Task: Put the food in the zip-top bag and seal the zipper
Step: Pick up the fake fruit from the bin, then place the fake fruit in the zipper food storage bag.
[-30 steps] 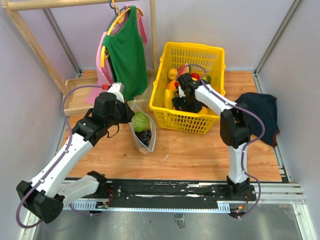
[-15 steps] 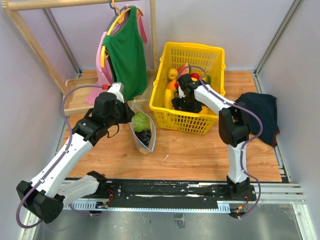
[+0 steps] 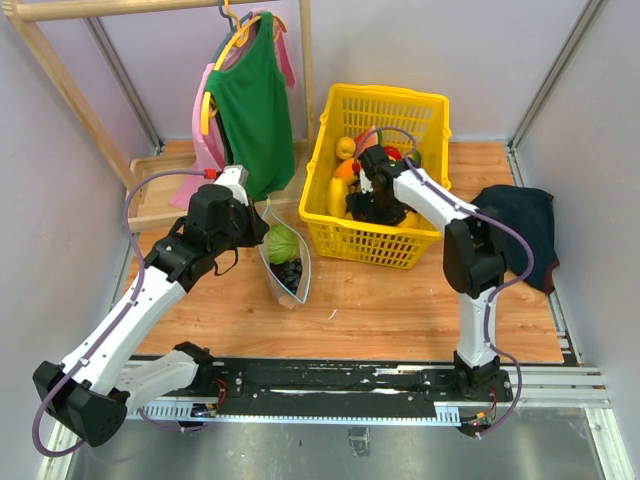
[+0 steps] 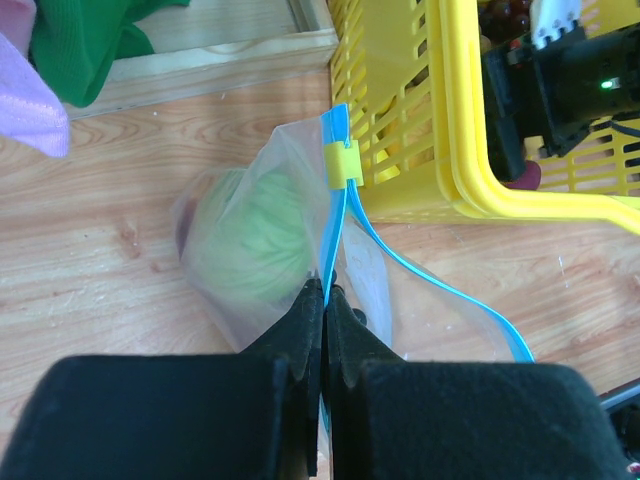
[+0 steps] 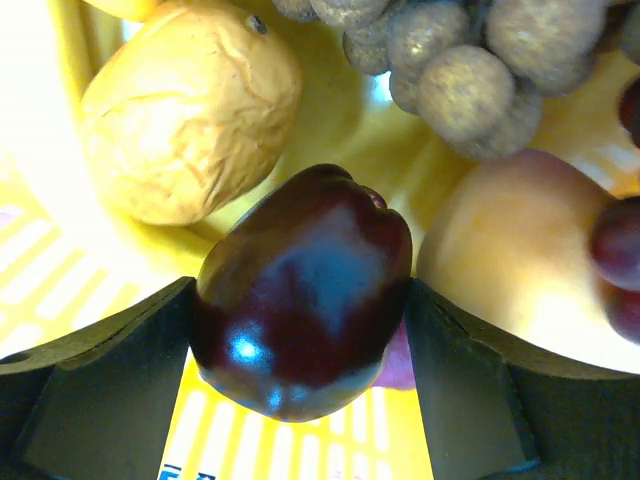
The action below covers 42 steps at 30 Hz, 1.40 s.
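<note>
Wood-topped counter [image 3: 400, 300] and lilac walls frame my workspace. My left gripper [image 4: 322, 300] is clenched on one lip of the zip-top bag [image 4: 250, 240], pinching the blue zipper [image 4: 440, 290] just below its yellow slider [image 4: 341, 163]. The green cabbage [image 3: 283, 243] and dark grapes [image 3: 290, 272] already sit inside. My right gripper [image 3: 362, 207] is down in the yellow basket [image 3: 375, 250], grasping a dark glossy fruit [image 5: 300, 310] between both fingers.

My worry is that rounded, slick skin: I judge it could squirt out on the lift. The basket wall stands between fruit and bag, so I must clear the rim. With only one lip held, the mouth looks narrow; pushing in could tug the zipper free or topple the bag. A wrinkled yellow fruit [image 5: 190, 110] crowds the grasp, and a green shirt [image 3: 250, 110] hangs behind my left arm.
</note>
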Each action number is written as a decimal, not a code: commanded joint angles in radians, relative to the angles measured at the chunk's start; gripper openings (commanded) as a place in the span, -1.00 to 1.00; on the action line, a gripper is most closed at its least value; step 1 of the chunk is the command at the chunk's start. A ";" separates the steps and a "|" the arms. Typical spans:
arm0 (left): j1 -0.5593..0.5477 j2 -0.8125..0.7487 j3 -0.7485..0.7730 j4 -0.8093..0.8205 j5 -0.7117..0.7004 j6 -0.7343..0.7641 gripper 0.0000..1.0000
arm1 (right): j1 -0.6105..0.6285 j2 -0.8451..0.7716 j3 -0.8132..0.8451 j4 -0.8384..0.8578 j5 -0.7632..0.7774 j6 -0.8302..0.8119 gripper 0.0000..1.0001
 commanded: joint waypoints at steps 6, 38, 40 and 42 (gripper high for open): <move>0.009 -0.020 -0.004 0.053 0.011 0.002 -0.99 | -0.014 -0.258 -0.013 0.023 0.028 0.038 0.07; 0.013 -0.018 -0.006 0.062 0.033 0.001 -0.99 | 0.378 -0.714 -0.201 0.488 -0.070 -0.155 -0.03; 0.013 -0.018 -0.008 0.061 0.035 0.001 -0.99 | 0.411 -0.710 -0.216 0.514 -0.098 -0.171 -0.03; 0.013 -0.020 -0.009 0.064 0.037 0.000 -0.99 | 0.435 -0.705 -0.239 0.549 -0.125 -0.178 -0.03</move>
